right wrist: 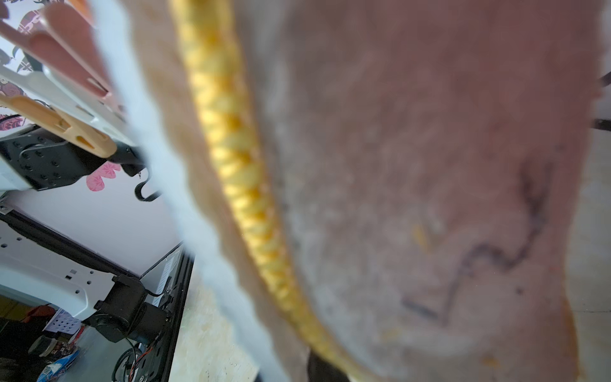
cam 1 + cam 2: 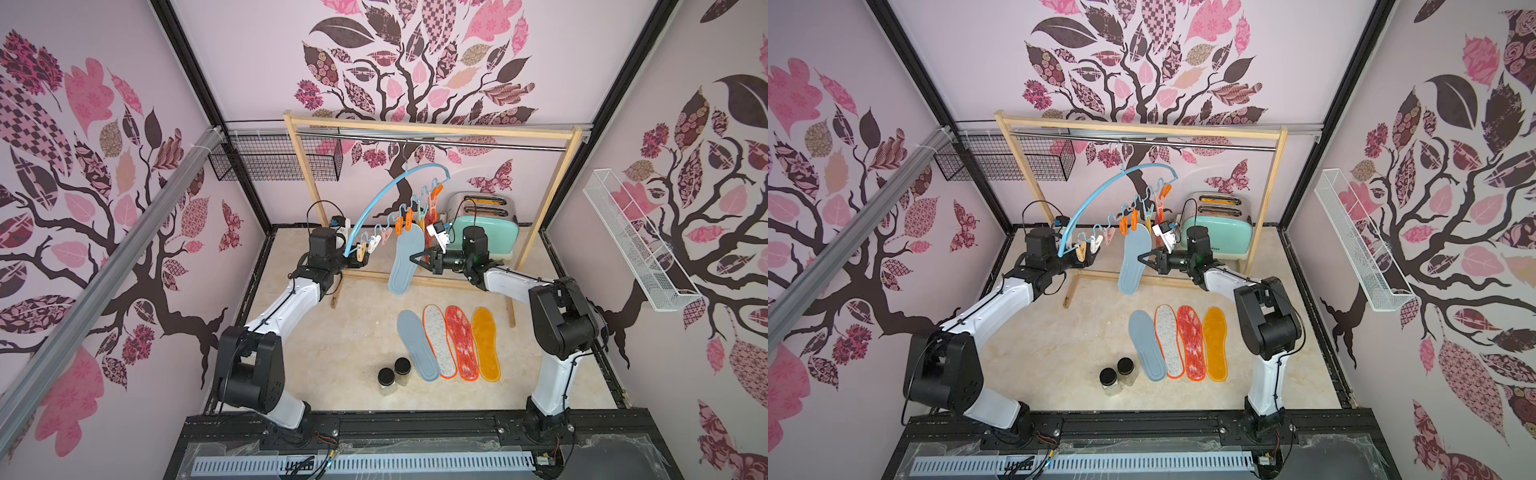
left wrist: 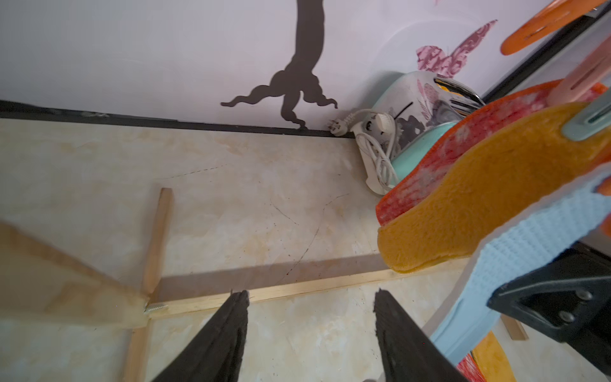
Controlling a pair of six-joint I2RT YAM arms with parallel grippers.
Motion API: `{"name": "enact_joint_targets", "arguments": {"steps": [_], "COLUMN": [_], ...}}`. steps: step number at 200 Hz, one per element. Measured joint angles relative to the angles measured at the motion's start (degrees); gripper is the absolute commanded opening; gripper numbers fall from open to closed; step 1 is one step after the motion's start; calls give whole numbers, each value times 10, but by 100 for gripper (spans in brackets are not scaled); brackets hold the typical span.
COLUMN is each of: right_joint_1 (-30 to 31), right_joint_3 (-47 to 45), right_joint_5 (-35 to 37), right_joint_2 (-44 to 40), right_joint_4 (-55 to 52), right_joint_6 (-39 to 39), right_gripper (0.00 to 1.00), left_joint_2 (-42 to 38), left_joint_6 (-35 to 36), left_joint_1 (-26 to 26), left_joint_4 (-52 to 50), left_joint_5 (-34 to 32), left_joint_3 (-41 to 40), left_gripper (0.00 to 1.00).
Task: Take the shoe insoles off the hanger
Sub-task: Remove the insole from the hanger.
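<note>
Light blue plastic, the hanger hangs tilted by its hook from the metal rail of the wooden frame, low end towards my left arm. Three shoe insoles are clipped to it: the hanging grey-blue insole foremost under an orange clothespin, behind it the hanging mustard yellow insole and the hanging red-white mottled insole. My right gripper has its jaws pressed together at the right edge of the hanging grey-blue insole; its wrist view is all blurred insole edges, so I cannot tell which one is pinched. My left gripper stands partly open just under the tan clothespin at the hanger's low end, with only table and the frame's bottom bar showing between its fingers. Four more lie side by side on the beige table: the lying grey-blue insole, the speckled grey-white felt insole, the lying red-white mottled insole and the lying mustard yellow insole. Two black-lidded jars stand near them; a mint-green toaster sits behind the frame.
</note>
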Motion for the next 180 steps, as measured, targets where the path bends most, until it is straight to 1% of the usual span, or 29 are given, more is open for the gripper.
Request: {"name": "enact_joint_targets", "arguments": {"steps": [35,79,135,180], "right_joint_1": [0,0,-3,-8], "right_joint_3": [0,9,19,30], "right_joint_5": [-7,-20,-40,-48], "right_joint_2": [0,0,0,0], "right_joint_4": [-13,-38,-84,-113], "right_joint_6": [-10,-34,-76,-97], "right_gripper": [1,1,1,1], "left_joint_2": [55,82,109,125], "left_joint_6": [12,17,31,47], "left_joint_1": [1,0,-14,-33], "left_joint_4": [49,89,111,112], "left_joint_5": [139,273,368,412], "left_joint_3": [66,102,148,171], "left_gripper": [62,62,62,59]}}
